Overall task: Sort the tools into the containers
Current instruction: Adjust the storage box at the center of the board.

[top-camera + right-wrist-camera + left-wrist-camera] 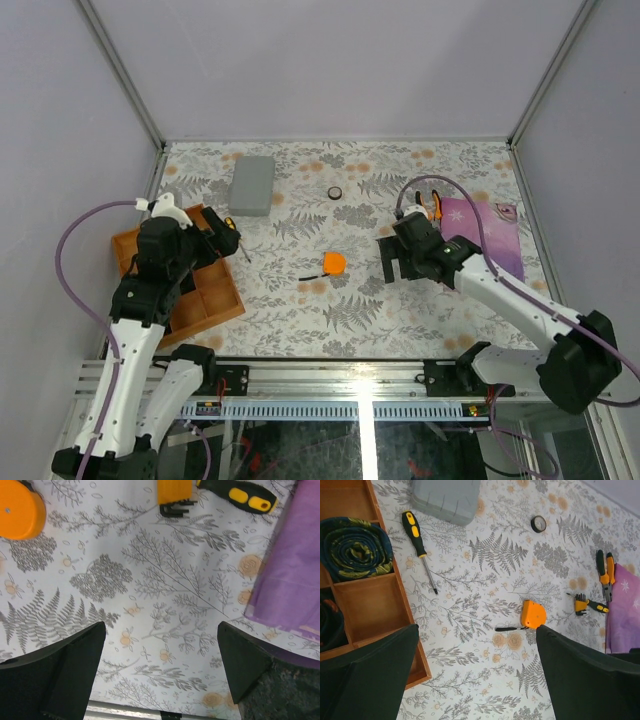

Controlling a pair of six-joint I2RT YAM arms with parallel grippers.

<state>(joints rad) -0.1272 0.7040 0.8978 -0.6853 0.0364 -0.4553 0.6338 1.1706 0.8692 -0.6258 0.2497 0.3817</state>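
A table (420, 310) covered in a grey fern-and-flower print carries everything. At its left edge sits an orange-brown wooden tray (370, 607) with compartments, one holding a rolled dark blue-and-green cloth (352, 547). A purple star-patterned cloth (485, 235) lies at the right. The flat grey rectangular plastic tool case (253, 184) rests at the far side, shut, plain outside up; its inside cannot be seen.

The left gripper (477, 650) hangs above the tray's right-hand edge, fingers spread wide and empty. The right gripper (162, 640) hovers over bare tabletop just left of the purple cloth, equally spread, holding nothing.

All the tools lie loose on the print:
- The orange-and-black-handled pliers (605, 572) lie just beside the purple cloth.
- One black-and-yellow-handled screwdriver (417, 537) lies between the tray and the case.
- The round orange tape measure (335, 263) sits mid-table.
- The black-and-orange bit set (580, 604) sits between the tape measure and the purple cloth, with a second black-and-yellow-handled screwdriver by it.
- The small black tape ring (335, 192) lies to the right of the case.

By this layout the sorting has not begun. All six tools are out, none is gripped, and the case would probably have to be opened before anything can go in.
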